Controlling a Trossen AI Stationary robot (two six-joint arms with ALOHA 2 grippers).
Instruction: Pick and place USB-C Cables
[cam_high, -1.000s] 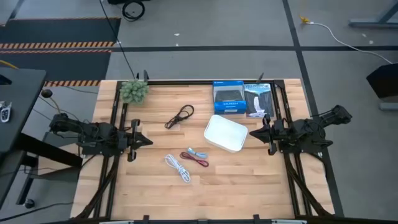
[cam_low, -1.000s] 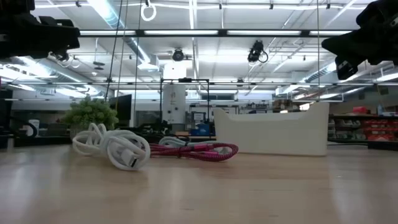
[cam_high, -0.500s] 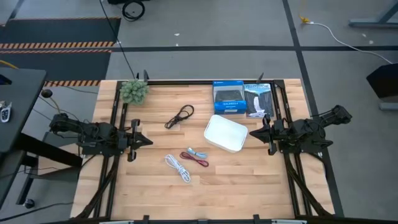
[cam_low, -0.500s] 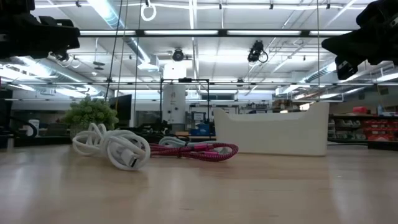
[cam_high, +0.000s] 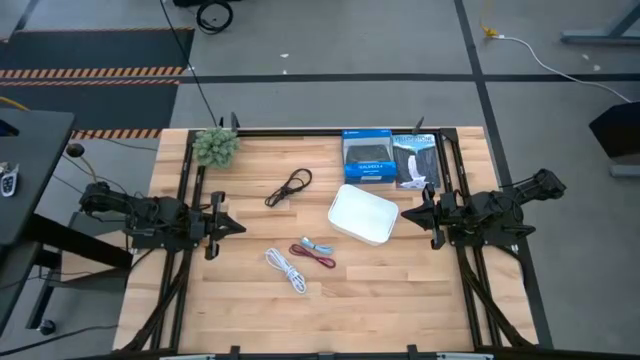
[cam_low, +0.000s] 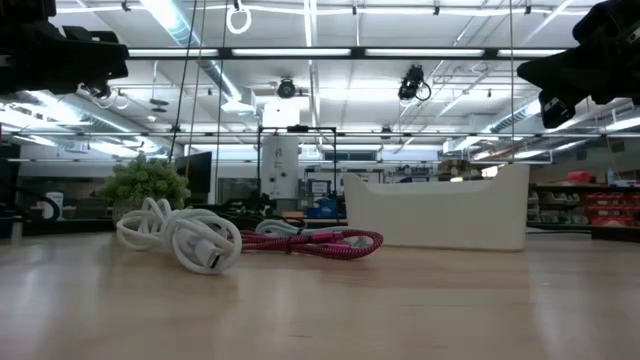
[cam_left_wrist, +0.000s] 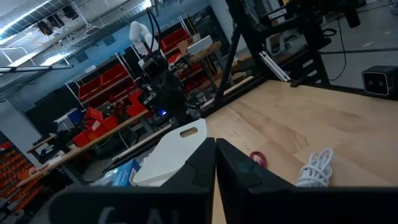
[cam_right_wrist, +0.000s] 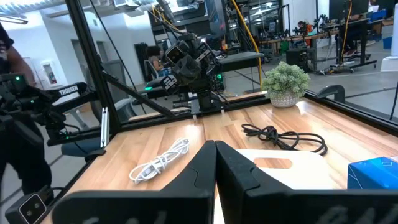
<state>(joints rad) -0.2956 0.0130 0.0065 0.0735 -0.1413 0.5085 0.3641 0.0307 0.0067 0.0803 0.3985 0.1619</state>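
Four coiled cables lie on the wooden table: a black one (cam_high: 289, 187) toward the far side, a white one (cam_high: 286, 269) near the front, a dark red one (cam_high: 313, 256) and a grey-blue one (cam_high: 318, 245) side by side. The white tray (cam_high: 363, 214) sits right of centre. My left gripper (cam_high: 232, 226) hovers shut at the table's left, above the surface. My right gripper (cam_high: 407, 213) hovers shut at the right, beside the tray. The left wrist view shows the shut fingers (cam_left_wrist: 215, 163), the white cable (cam_left_wrist: 316, 168) and the tray (cam_left_wrist: 171, 151). The right wrist view shows shut fingers (cam_right_wrist: 215, 163), the black cable (cam_right_wrist: 283, 138) and white cable (cam_right_wrist: 159, 160).
A small potted plant (cam_high: 215, 146) stands at the far left corner. A blue box (cam_high: 367, 157) and a dark package (cam_high: 416, 161) lie at the far edge behind the tray. A black frame rail (cam_high: 330, 131) runs along the table's edges. Bare wood lies along the near side.
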